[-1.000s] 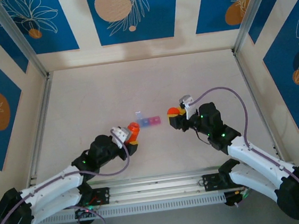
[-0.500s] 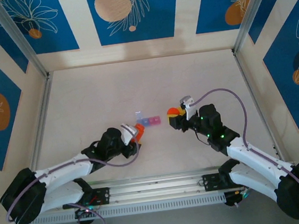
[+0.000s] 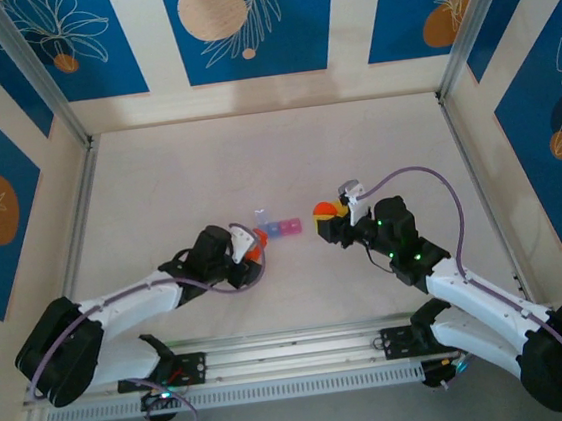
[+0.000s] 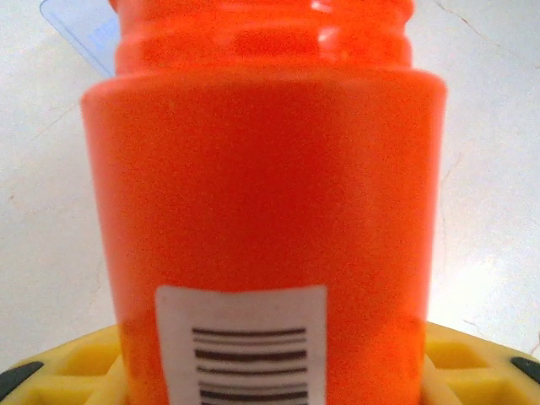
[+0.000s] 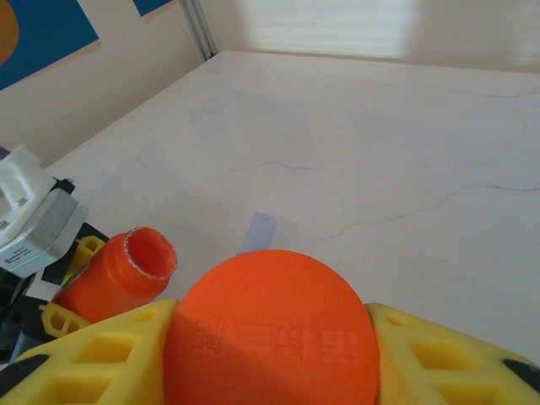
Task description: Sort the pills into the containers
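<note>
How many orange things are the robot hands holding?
2. The open orange bottle is in the left gripper, beside the pill boxes. The orange cap is in the right gripper, to the boxes' right. None seems hidden.

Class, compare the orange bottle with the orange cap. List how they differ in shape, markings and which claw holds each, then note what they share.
Shape: the bottle is a tall cylinder with an open mouth; the cap is a flat round disc.
Markings: the bottle carries a white barcode label; the cap has raised lettering.
Holder: the bottle sits in the left claw, the cap in the right claw.
Shared: both are orange and both are gripped.
</note>
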Controlling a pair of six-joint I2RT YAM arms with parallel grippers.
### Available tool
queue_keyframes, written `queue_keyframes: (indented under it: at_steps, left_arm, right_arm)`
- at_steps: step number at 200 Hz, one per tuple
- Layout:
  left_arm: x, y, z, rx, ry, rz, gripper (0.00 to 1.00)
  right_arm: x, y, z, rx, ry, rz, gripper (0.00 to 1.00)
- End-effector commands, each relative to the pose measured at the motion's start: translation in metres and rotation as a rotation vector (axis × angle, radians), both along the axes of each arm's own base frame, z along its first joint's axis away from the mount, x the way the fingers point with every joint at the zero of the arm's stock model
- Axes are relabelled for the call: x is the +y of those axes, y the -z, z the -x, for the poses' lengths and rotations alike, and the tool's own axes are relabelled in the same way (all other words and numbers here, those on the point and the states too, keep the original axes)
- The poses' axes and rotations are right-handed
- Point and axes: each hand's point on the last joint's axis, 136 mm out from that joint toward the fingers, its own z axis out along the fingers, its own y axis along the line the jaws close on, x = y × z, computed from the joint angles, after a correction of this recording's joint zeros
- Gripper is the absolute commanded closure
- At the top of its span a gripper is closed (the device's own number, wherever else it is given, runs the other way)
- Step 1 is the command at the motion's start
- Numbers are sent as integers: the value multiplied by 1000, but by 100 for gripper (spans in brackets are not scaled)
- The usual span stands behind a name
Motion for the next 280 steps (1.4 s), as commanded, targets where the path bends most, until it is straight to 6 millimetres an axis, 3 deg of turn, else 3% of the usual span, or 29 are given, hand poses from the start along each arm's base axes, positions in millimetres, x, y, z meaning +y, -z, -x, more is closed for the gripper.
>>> queue_keyframes:
  at_steps: [1, 280]
  left_arm:
    - [-3, -2, -1, 47, 13, -9, 100]
    - [-1, 14, -17, 353, -112, -172, 100]
  right_arm:
    - [1, -6, 2, -13, -1, -24, 100]
    - [6, -21, 18, -36, -33, -80, 100]
